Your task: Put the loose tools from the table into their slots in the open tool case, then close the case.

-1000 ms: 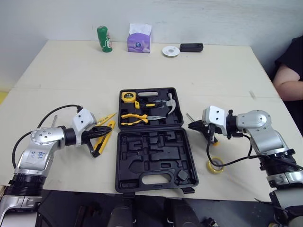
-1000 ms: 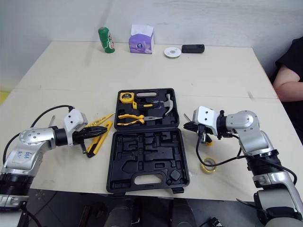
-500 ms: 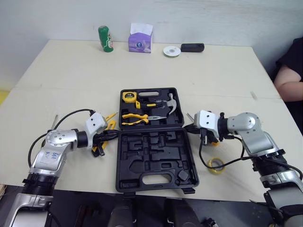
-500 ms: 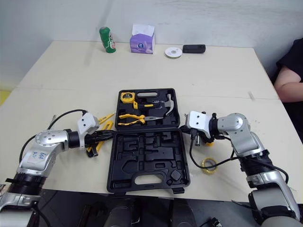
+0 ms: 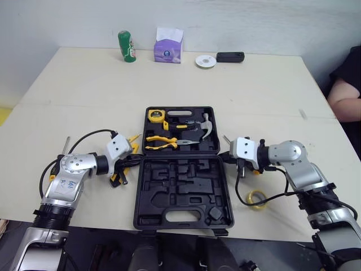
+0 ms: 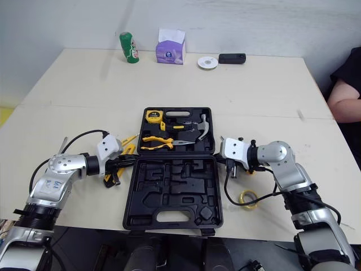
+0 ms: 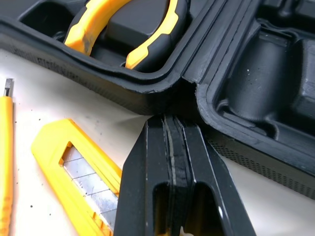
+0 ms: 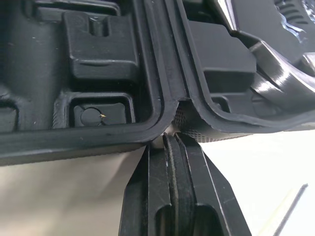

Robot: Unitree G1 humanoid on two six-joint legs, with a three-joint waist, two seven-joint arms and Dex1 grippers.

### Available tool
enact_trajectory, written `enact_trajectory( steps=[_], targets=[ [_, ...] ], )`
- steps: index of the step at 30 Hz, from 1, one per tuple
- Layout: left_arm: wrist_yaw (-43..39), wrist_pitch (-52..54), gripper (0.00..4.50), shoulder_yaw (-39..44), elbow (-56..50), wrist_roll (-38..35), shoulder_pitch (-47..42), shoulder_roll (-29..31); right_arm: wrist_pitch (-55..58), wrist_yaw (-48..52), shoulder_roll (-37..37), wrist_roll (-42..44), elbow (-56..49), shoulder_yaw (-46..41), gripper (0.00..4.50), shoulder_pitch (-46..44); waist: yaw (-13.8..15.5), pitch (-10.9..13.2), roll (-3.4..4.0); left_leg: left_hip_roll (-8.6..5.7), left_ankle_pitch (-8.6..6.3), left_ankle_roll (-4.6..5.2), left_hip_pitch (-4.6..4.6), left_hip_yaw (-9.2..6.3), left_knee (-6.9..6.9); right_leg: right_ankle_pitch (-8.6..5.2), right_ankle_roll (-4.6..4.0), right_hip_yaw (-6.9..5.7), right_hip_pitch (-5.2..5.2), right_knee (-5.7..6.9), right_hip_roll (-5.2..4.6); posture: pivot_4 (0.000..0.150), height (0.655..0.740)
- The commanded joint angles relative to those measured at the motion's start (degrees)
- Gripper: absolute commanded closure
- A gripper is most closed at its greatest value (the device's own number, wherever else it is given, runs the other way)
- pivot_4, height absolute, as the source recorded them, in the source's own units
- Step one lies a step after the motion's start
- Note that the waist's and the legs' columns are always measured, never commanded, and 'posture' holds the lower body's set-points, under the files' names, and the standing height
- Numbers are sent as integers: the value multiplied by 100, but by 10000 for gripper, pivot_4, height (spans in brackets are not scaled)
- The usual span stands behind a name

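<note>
A: Any writing legible?
B: None. The green can, purple tissue box and tape measure carry labels, all too small to read.

A: Case?
B: Tool case lies open and flat at mid-table. The far half holds the tape measure, yellow-handled pliers and hammer. The near half shows moulded slots.

A: Loose tools?
B: Yellow utility knife on the table just left of the case, with a slim yellow tool beside it. On the right, a thin metal rod near the far corner and a tape roll nearer.

A: Left gripper?
B: Clenched, fingers pressed flat together, nothing between them. Its tip is at the hinge notch on the case's left edge, the knife alongside.

A: Right gripper?
B: Same: pinched closed and empty, tip at the hinge notch on the right edge.

A: Against a second ago?
B: Both arms have come inward. The left one was over the knife, apart from the case; the right one stood off the right edge. The case has turned slightly, with the tools in it.

A: Other?
B: A person's arm at the far right. White disc and black device at the far edge.
</note>
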Motion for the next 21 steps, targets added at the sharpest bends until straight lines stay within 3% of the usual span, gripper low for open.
enact_trajectory(
  steps=[1,8,21],
  targets=[
    [-165,-45,45000,-203,-372,-49,10,-102,-6,244,-83,293,-623,-37,43962,234,1,0,0,0,0,0,0,0,0,0,0,0,0,0,0,1500,7400],
    [-246,53,45000,-241,-698,-37,188,-17,270,267,-307,403,-1200,-158,43962,731,6,0,-1,-1,-1,2,0,-2,1,0,0,0,2,-2,-3,1500,7400],
    [51,54,45000,-73,-477,173,147,75,35,262,-237,321,-930,-86,43962,618,-1,-1,-2,1,-2,1,2,-3,3,0,0,0,3,0,-3,1500,7400]
  ],
)
